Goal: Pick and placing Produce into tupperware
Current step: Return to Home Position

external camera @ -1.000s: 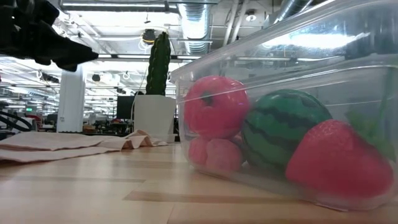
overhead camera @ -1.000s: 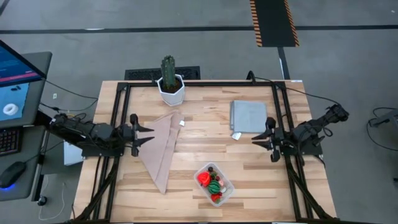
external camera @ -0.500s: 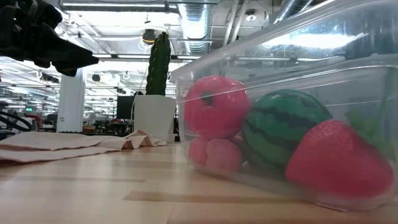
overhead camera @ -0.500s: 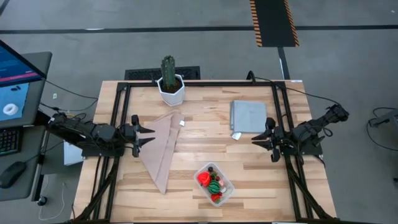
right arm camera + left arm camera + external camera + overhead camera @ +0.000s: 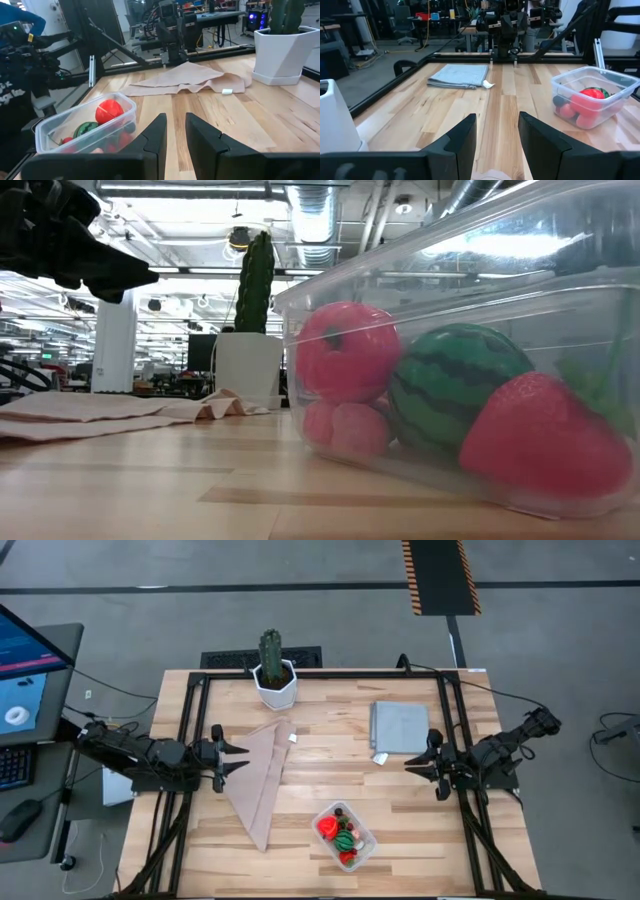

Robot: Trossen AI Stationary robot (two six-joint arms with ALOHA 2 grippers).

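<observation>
High view: the tupperware (image 5: 344, 836) sits near the table's (image 5: 330, 765) front edge, just right of a tan cloth (image 5: 262, 780), with the produce (image 5: 340, 832) inside.

Low view: up close you get a red tomato (image 5: 345, 352), a striped green ball (image 5: 455, 385) and a strawberry (image 5: 535, 445) in the tub.

Left wrist view: the left jaws are partly open, holding nothing.

Right wrist view: the right jaws are only a narrow gap apart, also empty.
</observation>
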